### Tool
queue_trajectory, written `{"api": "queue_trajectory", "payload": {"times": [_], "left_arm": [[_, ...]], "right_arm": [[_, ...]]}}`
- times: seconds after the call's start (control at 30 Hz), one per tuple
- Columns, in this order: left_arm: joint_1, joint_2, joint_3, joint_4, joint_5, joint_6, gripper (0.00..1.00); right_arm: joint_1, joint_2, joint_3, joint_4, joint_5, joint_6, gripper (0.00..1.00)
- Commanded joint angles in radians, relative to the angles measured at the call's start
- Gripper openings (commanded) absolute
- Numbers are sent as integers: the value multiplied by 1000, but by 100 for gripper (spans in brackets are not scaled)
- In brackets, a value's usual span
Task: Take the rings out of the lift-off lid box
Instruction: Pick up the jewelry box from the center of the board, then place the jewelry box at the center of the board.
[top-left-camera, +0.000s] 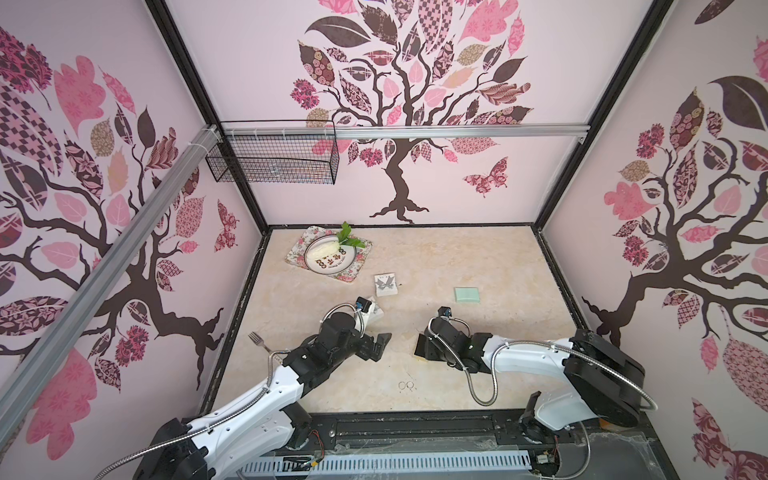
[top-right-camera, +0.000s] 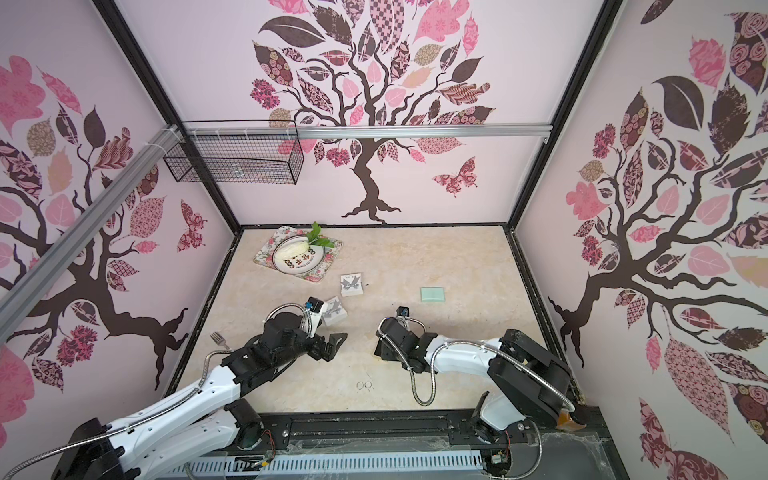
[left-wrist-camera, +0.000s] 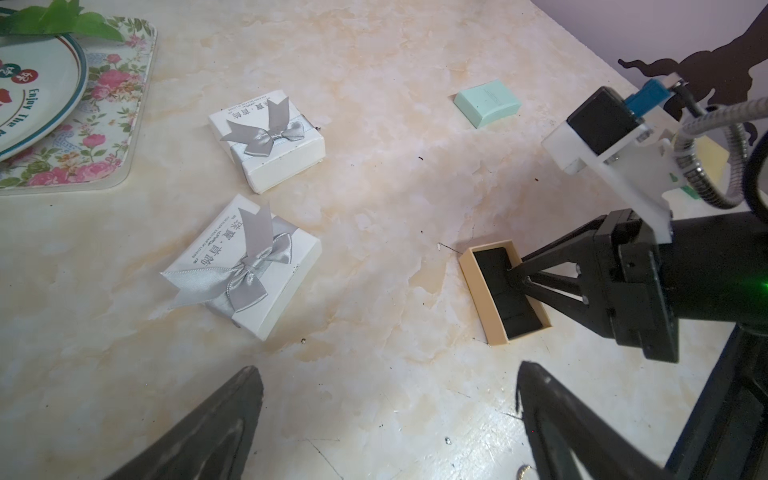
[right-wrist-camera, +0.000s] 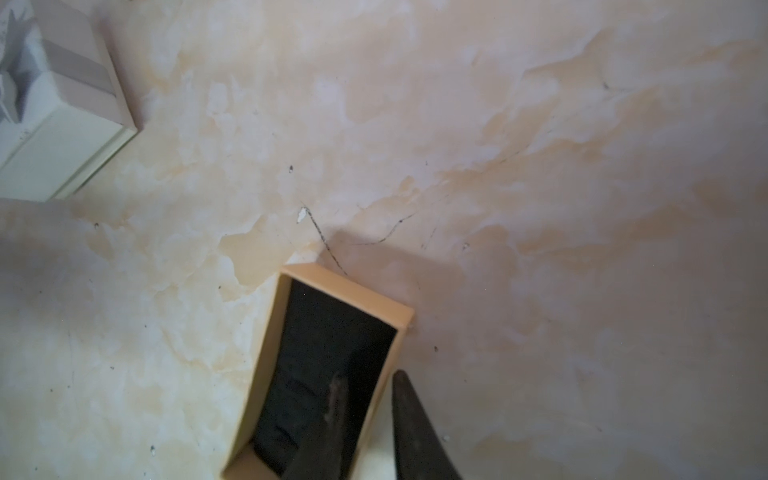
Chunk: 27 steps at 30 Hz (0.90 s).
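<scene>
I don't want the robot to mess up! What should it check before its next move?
1. Top of the tan box open: ok, the black lining shows.
2. Are the right fingers astride the box's wall: ok, one inside, one outside.
3. Grip on that wall tight: cannot tell.
4. Are the left fingers out of the way: ok, spread open, apart from the box.
5. Rings inside the box: cannot tell; two silvery rings lie on the table.
</scene>
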<state>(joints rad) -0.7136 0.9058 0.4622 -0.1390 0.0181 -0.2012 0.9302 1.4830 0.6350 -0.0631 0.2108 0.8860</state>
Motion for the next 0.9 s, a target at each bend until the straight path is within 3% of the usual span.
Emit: {"api": "queue_trajectory", "payload": {"times": [0.0,0.17,0.47,0.8,0.87], "left_arm": [[5,-12,-20,31,9,14,98],[6,-22,-22,24,5,14,98],[6,-18,-11,26,4,12,98],[6,31,3,24,14,24,98],[6,30,6,17,8,23,98]], "right_arm": [[-12,20,34,-24,11,268,12],[-50,7,71,-100,28,138,3],[-185,97,241,-212,78,-279,2],[-235,266,354,-199,62,-398,2],[-236,267,355,-199,58,-406,10]]}}
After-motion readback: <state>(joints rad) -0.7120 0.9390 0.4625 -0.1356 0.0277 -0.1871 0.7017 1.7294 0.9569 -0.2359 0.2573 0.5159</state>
